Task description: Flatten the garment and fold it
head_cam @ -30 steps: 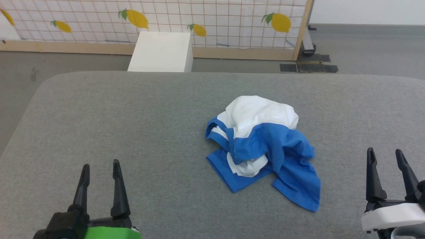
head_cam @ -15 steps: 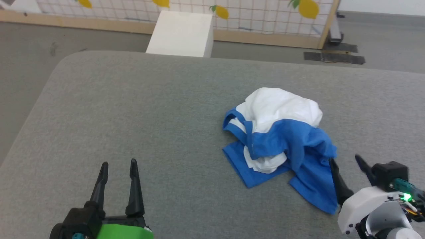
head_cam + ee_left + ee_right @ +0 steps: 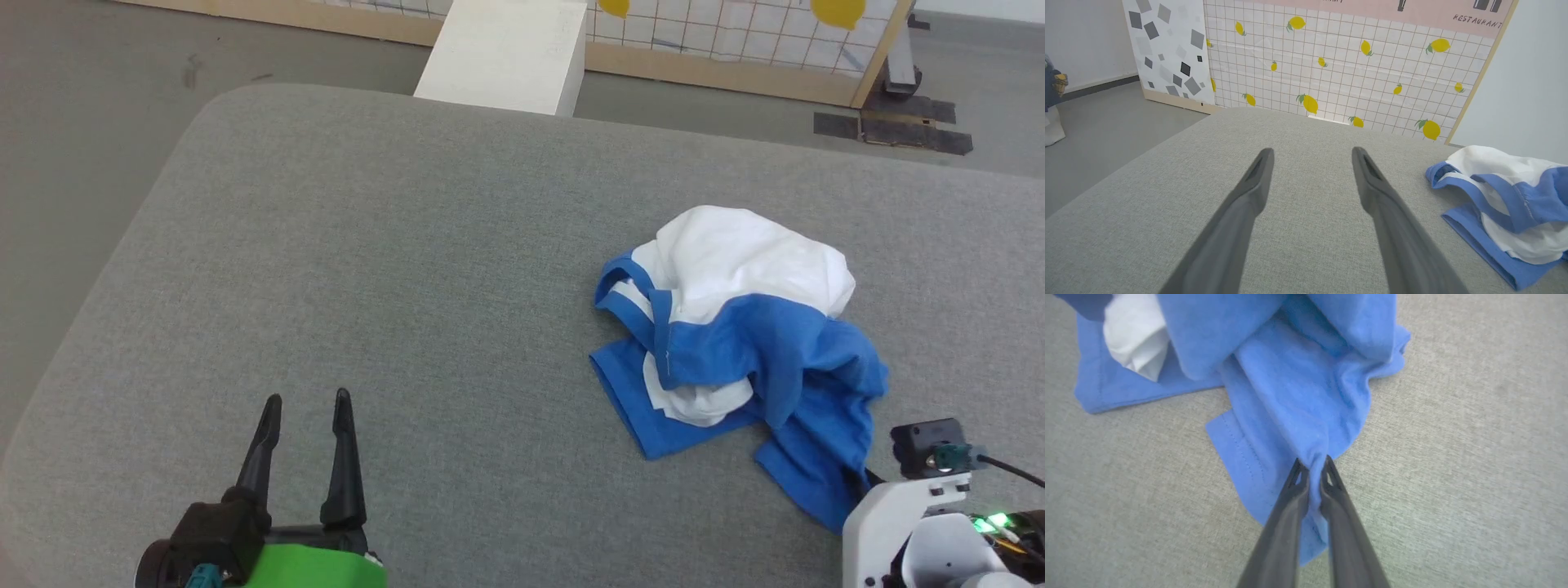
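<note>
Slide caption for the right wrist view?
Close-up: right gripper shut on a blue fold of the crumpled garment, lying on the grey fabric surface.

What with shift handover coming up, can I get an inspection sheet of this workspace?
Surface: grey fabric-covered table, rounded corners.
Job's things: garment crumpled in a heap, white part at the far side, blue parts spilling towards the robot; not flattened yet.
Clutter: nothing seen.
End effectors: left end effector open over bare surface, apart from the garment; right end effector shut on a blue fold at the garment's near edge.
Cables: one dark cable at the right wrist, off the cloth.
Surroundings: white box beyond the table's far edge, lemon-print panel behind it, grey floor.
</note>
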### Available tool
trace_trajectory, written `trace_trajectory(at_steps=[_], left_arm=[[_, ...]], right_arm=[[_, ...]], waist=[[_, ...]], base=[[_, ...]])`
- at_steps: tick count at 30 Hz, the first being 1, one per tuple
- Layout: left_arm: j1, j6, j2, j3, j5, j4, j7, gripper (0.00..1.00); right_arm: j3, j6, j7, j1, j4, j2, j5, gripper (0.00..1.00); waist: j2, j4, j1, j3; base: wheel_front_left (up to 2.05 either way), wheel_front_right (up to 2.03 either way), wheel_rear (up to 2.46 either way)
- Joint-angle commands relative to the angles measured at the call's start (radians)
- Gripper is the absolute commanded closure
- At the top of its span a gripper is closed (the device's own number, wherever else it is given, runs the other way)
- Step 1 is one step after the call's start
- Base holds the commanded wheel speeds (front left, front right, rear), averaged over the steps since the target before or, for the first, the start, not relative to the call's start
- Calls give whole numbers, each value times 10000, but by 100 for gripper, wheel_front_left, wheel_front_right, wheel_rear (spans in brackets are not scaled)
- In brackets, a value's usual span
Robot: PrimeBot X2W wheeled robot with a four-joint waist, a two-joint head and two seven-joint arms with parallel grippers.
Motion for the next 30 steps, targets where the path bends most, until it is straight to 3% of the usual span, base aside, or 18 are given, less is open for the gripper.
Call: trace_trajectory(at_steps=[1, 6, 10, 14, 19, 23, 28, 29, 30], left_arm=[[-109, -46, -51, 108, 110, 18, -45, 0], [70, -65, -124, 387, 138, -5, -45, 0], [66, -115, -172, 518, 178, -34, -45, 0], [8, -177, -222, 606, 198, -26, -45, 0], [-25, -293, -298, 596, 232, -2, -45, 0], [-58, -351, -321, 591, 276, 42, -45, 0], [-97, -395, -285, 616, 322, 73, -45, 0], [-112, -406, -278, 605, 328, 84, -45, 0], [-125, -415, -269, 592, 332, 98, -45, 0]], right_arm=[[-76, -17, -113, -79, -82, 56, 20, 100], [-266, -17, -216, -702, -622, -328, 377, 100], [-924, -17, 58, -1587, -1129, -1210, 406, 100], [-1946, -17, 390, -2299, -1235, -2205, 359, 100], [-3605, -17, 437, -2262, -465, -3208, -57, 100], [-4752, -17, 278, -1480, 464, -3314, -415, 100], [-5464, -17, -172, -693, 1499, -2584, -569, 99], [-5504, -17, -335, -635, 1693, -2420, -600, 71], [-5502, -17, -470, -612, 1834, -2321, -638, 59]], waist=[[0, -79, 0, -108], [0, -480, 0, -351], [0, -724, 0, -460], [0, -832, 0, -453], [0, -743, 0, -259], [0, -558, 0, -57], [0, -410, 0, 109], [0, -396, 0, 133], [0, -394, 0, 151]], base=[[0, 0, 0], [0, 0, 0], [0, 0, 0], [0, 0, 0], [0, 0, 0], [0, 0, 0], [0, 0, 0], [0, 0, 0], [0, 0, 0]])
